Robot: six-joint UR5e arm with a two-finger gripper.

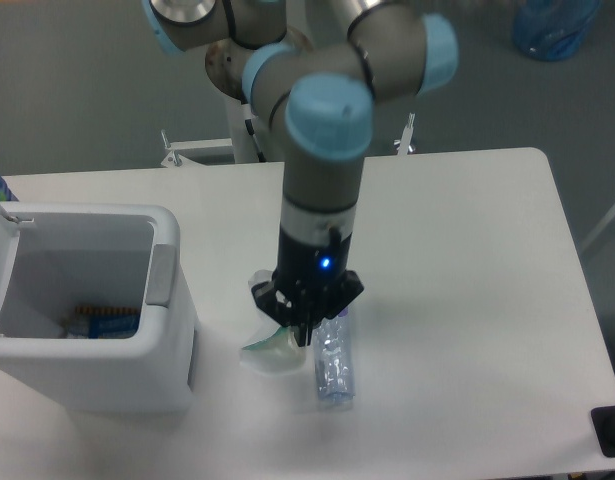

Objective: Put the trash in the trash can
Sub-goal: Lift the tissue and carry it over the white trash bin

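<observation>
My gripper [295, 333] points down at a tilt and is shut on the crumpled white paper carton with a green edge [270, 348], holding it well above the table. The crushed clear plastic bottle [333, 365] lies on the table right beside the gripper, on its right; its pink-red label is mostly hidden behind the gripper. The white trash can [107, 378] stands open at the left, its grey tab [162, 274] facing the gripper. The carton is to the right of the can, outside it.
A blue-and-orange item [104, 320] lies inside the can. The arm's base stands at the table's back edge. A blue bag [553, 25] sits on the floor at the far right. A black object [612, 430] is at the table's front right corner.
</observation>
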